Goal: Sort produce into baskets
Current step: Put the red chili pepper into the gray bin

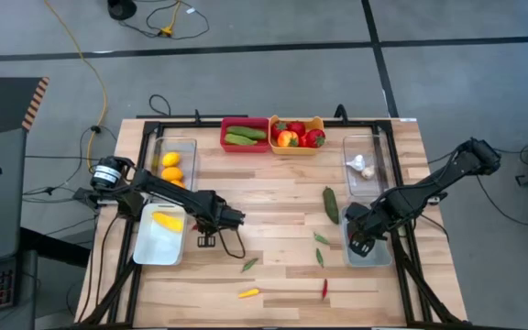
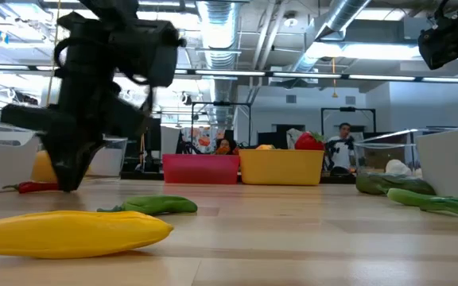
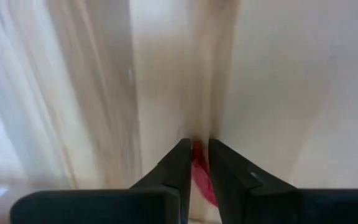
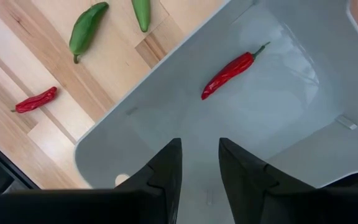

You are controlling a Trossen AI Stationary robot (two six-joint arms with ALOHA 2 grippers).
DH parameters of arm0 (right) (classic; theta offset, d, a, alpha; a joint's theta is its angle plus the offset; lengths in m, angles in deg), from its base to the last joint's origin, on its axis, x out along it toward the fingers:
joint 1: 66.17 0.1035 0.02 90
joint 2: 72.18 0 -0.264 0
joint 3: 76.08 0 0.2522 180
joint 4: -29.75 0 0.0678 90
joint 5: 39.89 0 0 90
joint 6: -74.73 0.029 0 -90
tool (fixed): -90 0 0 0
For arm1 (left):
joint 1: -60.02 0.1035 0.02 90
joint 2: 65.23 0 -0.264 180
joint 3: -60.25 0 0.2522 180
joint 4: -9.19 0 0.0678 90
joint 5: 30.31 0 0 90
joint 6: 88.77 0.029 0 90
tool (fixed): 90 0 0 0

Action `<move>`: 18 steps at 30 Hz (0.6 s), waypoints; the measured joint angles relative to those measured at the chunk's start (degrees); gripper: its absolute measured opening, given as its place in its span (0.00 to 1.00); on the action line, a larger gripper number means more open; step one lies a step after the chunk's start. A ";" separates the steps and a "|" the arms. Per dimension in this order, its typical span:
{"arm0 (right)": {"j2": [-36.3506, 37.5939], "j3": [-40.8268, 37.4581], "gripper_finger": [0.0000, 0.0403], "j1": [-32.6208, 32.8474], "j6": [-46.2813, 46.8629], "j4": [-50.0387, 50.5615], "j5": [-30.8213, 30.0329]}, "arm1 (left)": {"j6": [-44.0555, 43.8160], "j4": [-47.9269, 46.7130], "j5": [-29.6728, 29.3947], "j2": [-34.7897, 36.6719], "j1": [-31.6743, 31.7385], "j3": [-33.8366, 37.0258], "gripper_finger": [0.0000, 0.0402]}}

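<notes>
Wooden slat table [image 1: 273, 197] holds six bins; loose on it, three green chilies, one yellow, one red. Left gripper [image 3: 196, 163] is nearly shut just above a small red chili [image 3: 201, 177], not yet gripping it. Right gripper [image 4: 197, 165] hangs spread above the pale plastic tray [image 4: 291, 118] with one red chili [image 4: 230, 71] lying diagonally

Left claw [image 3: 196, 163] apparently pinched; right claw [image 4: 199, 163] parted.

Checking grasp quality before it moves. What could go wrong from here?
The left end effector grips the red chili only narrowly; it may slip. The near white tray holds a yellow piece, while another chili lies in the grey tray below the open right end effector: mis-sorting risk.
</notes>
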 joint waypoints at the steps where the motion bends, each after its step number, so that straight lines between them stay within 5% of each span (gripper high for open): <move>1: 0.00 0.00 0.33 0.01 -0.01 -0.02 0.00 | 0.09 0.45 0.43 0.00 0.00 -0.66 0.10; 18: 0.00 0.00 0.33 0.00 -0.46 0.00 -1.16 | 3.05 1.65 6.28 0.07 -0.30 -1.59 0.12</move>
